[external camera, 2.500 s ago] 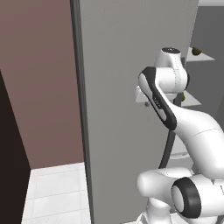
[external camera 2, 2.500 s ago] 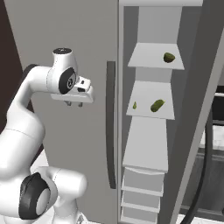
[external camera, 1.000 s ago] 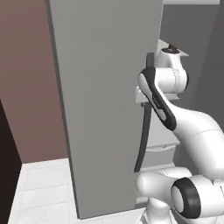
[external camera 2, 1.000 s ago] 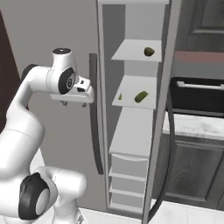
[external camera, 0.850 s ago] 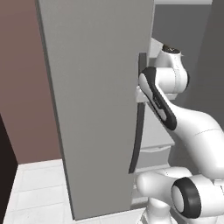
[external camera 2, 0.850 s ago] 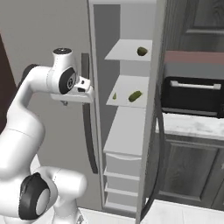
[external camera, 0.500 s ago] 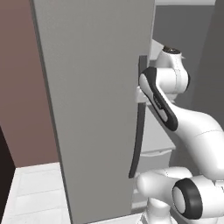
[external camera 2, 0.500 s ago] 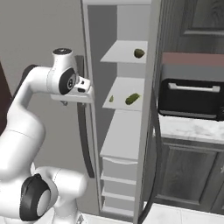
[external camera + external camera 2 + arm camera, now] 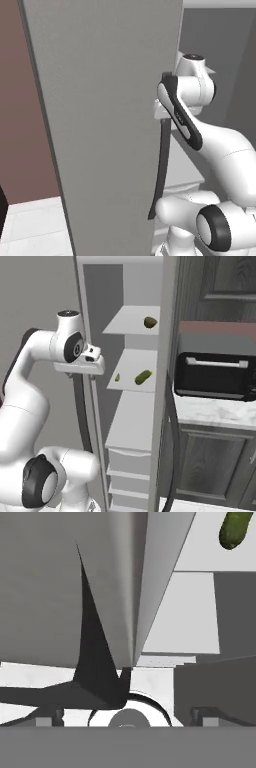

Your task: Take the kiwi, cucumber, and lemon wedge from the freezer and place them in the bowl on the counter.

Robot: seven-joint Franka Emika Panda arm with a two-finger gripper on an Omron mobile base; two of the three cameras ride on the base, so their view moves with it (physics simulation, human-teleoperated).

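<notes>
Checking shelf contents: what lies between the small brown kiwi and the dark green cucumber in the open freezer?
In the right base view, only bare pale grey shelf: the brown kiwi sits on the upper shelf, the dark green cucumber on the next shelf down.

You had a brownish wall (image 9: 25,125) and pale tiled floor (image 9: 30,230) on one side, a black oven (image 9: 215,373) beneath dark wood-grain cabinets (image 9: 220,286) on the other.
</notes>
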